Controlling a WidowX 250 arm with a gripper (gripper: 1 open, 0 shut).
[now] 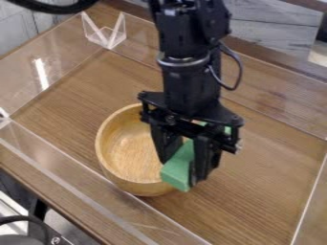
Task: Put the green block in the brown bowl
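My gripper (183,163) points almost straight down and is shut on the green block (178,170), which hangs tilted between the black fingers. The block's lower end hovers over the right front rim of the brown bowl (128,144). The bowl is a round, light wooden one with nothing inside it, and it sits on the wooden tabletop near the front. The black arm rises behind the gripper and hides the bowl's right edge.
A clear plastic wall (76,196) fences the wooden table (90,91) along the front and left. A clear plastic stand (105,29) sits at the back left. Cables loop off the arm near the top.
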